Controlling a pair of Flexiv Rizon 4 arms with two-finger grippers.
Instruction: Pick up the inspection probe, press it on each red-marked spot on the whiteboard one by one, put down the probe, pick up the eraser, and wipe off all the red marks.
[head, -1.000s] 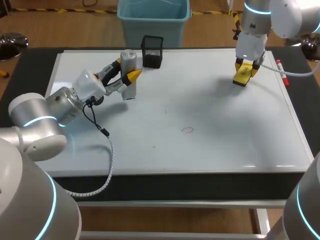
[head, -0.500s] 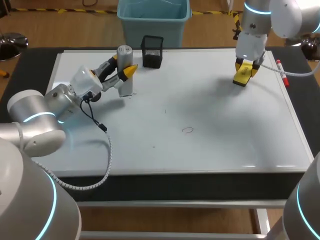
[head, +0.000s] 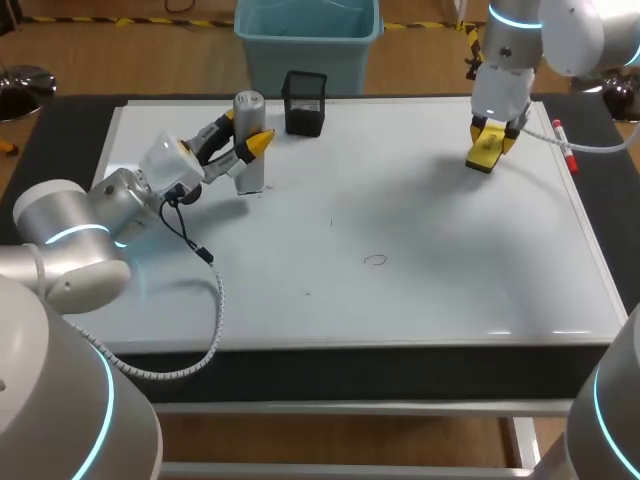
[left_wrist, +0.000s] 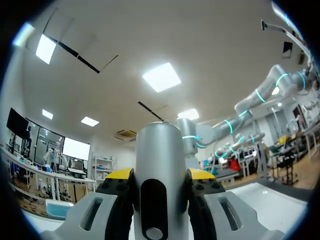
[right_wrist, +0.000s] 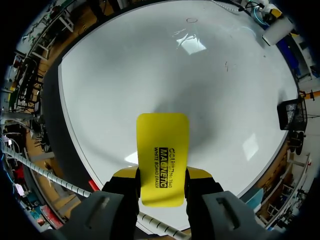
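The left tool (head: 247, 133) is clamped on the silver probe (left_wrist: 159, 165), which stands upright at the far left of the whiteboard (head: 420, 220), near a black mesh cup (head: 304, 103). The right tool (head: 490, 145) grips the yellow eraser (right_wrist: 163, 155) over the board's far right. A small mark (head: 375, 261) sits mid-board.

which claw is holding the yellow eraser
The right claw, over the far right side of the whiteboard: it is shut on the flat yellow eraser. The left claw grips the silver cylindrical probe instead.
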